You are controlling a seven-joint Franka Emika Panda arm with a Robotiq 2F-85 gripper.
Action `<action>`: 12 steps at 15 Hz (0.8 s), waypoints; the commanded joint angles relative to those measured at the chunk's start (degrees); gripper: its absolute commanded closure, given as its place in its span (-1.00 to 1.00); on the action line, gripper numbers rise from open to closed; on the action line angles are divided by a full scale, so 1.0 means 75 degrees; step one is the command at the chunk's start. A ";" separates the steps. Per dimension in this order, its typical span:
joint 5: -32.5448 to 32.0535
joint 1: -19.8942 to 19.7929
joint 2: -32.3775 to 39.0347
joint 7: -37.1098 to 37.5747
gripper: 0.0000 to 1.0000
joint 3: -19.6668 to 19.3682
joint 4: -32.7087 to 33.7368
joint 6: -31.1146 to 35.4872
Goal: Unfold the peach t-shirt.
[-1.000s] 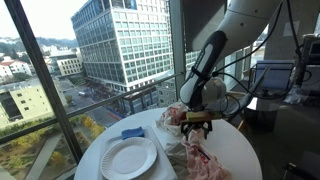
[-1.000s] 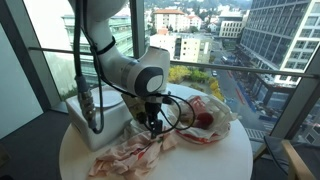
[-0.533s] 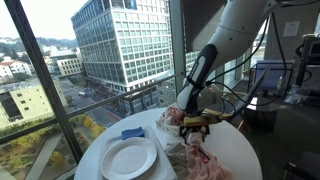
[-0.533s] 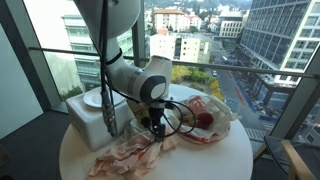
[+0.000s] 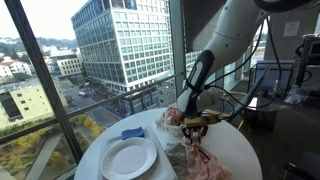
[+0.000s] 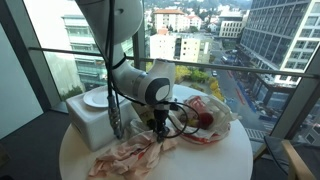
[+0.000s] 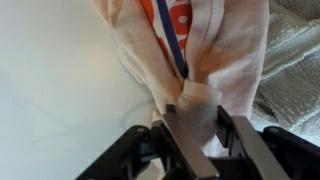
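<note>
The peach t-shirt (image 5: pixel 205 162) lies crumpled and bunched on the round white table (image 5: pixel 240 150); in an exterior view it spreads along the front edge (image 6: pixel 128 155). The wrist view shows its pale fabric with an orange and blue print (image 7: pixel 185 45). My gripper (image 7: pixel 200 115) points down at one end of the shirt (image 5: pixel 197 128) (image 6: pixel 158 130). Its two dark fingers (image 7: pixel 180 140) press a raised fold of the fabric from both sides.
A white plate (image 5: pixel 128 157) and a blue cloth (image 5: pixel 133 132) lie on the table's window side. A clear bag with something red inside (image 6: pixel 205 118) sits behind the shirt. A white box (image 6: pixel 90 120) stands near the arm's cables. Glass windows ring the table.
The arm has sunk a little onto the shirt, and the jaws have come in from wide open to pinch a fold of fabric.
</note>
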 commanded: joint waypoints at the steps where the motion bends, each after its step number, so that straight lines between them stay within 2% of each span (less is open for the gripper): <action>1: -0.0114 0.0132 0.0024 0.0061 0.74 -0.0232 0.0058 -0.0015; 3: -0.0031 0.0070 -0.0046 0.0018 0.96 -0.0187 -0.0004 -0.0025; 4: 0.0028 0.0038 -0.0106 -0.0003 0.99 -0.0132 -0.0047 -0.0048; 8: 0.0029 0.0106 -0.0465 0.0130 0.96 -0.0165 -0.0297 -0.0465; 12: 0.0079 0.0075 -0.1303 0.0271 0.96 -0.0168 -0.0786 -0.0843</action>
